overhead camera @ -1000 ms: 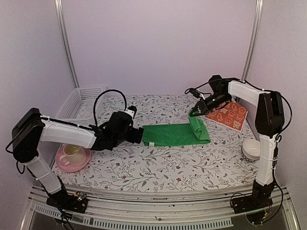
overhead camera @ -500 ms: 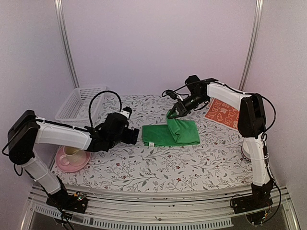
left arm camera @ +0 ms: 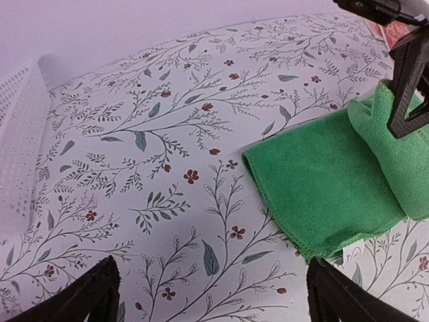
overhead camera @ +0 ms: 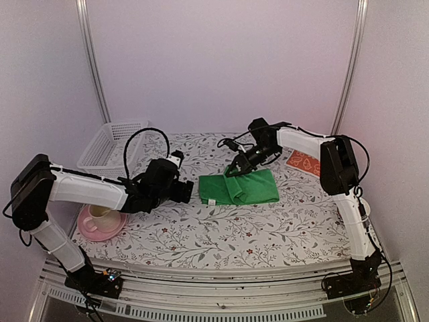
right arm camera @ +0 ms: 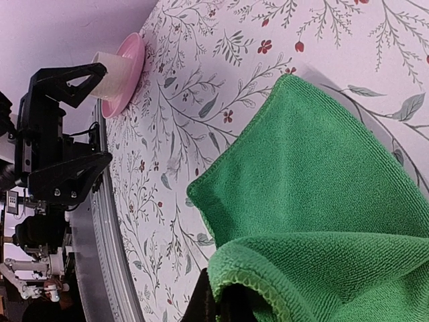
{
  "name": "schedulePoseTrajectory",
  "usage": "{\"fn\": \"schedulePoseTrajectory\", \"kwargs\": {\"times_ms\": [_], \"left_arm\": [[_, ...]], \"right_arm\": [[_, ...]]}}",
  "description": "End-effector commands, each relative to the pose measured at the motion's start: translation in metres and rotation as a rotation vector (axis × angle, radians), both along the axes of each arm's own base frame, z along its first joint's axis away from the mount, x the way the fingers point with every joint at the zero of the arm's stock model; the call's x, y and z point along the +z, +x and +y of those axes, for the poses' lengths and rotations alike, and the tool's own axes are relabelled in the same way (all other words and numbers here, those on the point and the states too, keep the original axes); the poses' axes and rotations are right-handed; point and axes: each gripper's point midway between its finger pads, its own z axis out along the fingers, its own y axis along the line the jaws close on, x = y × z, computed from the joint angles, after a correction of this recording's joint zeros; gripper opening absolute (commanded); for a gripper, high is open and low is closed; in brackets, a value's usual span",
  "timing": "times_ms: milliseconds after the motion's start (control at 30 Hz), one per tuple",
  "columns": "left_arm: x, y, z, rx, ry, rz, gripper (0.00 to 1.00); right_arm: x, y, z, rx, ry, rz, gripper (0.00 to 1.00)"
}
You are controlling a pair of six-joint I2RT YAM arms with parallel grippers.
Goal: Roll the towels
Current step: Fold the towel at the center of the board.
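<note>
Seen from above, two robot arms reach over a tabletop (overhead camera: 221, 231) covered with a leaf and flower print. A bright green towel (overhead camera: 251, 189) lies near the middle of the tabletop, stretched left to right. Its right part is doubled over on itself, making a thick rounded fold, while its left part lies flat in a double layer. The right fingers (overhead camera: 235, 170) are closed tight on the raised edge of that fold, holding it up above the middle of the green towel; the right wrist view shows the green hem wrapped around the dark fingertips. The left fingers (overhead camera: 190, 192) are spread as wide as they go and hold nothing; they sit low over the tabletop just beside the left end of the green towel, apart from it. An orange-red towel (overhead camera: 303, 162) with a white pattern lies flat at the far right of the tabletop, partly hidden behind the right arm. A white slatted basket (overhead camera: 110, 142) stands at the far left corner. A cream cup (overhead camera: 100, 213) sits on a pink saucer (overhead camera: 102, 229) at the near left, under the left arm.
</note>
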Motion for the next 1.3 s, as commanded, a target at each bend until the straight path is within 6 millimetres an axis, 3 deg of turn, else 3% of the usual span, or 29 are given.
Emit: {"fn": "schedulePoseTrajectory", "kwargs": {"times_ms": [0, 200, 433, 533, 633, 733, 833, 967, 1133, 1267], "left_arm": [[0.001, 0.002, 0.004, 0.013, -0.014, -0.001, 0.97], [-0.002, 0.005, -0.001, 0.001, -0.026, 0.011, 0.97], [-0.003, 0.010, -0.018, -0.104, -0.165, 0.049, 0.97], [-0.005, 0.010, -0.024, -0.126, -0.195, 0.057, 0.97], [-0.011, 0.011, -0.032, -0.151, -0.208, 0.076, 0.97], [-0.017, 0.011, -0.039, -0.172, -0.223, 0.092, 0.97], [-0.017, 0.012, -0.046, -0.199, -0.251, 0.097, 0.97], [-0.015, 0.020, -0.055, -0.240, -0.273, 0.101, 0.97], [-0.017, 0.045, -0.065, -0.298, -0.294, 0.132, 0.97], [-0.021, 0.066, -0.077, -0.364, -0.365, 0.188, 0.97]], "right_arm": [[0.008, 0.007, 0.014, 0.007, 0.066, -0.025, 0.02], [0.001, 0.005, 0.028, 0.013, 0.089, -0.014, 0.02], [-0.003, 0.001, 0.041, 0.023, 0.108, -0.006, 0.05], [-0.005, -0.002, 0.048, 0.031, 0.117, -0.005, 0.16], [-0.003, -0.006, 0.054, 0.054, 0.158, 0.001, 0.37], [0.010, -0.008, 0.058, 0.058, 0.199, 0.032, 0.52], [0.030, -0.011, 0.057, 0.077, 0.229, 0.005, 0.58], [0.056, -0.008, 0.039, 0.061, 0.228, -0.079, 0.61], [0.095, 0.000, -0.016, -0.014, 0.176, -0.223, 0.64], [0.092, 0.000, -0.063, -0.054, 0.061, -0.366, 0.65]]}}
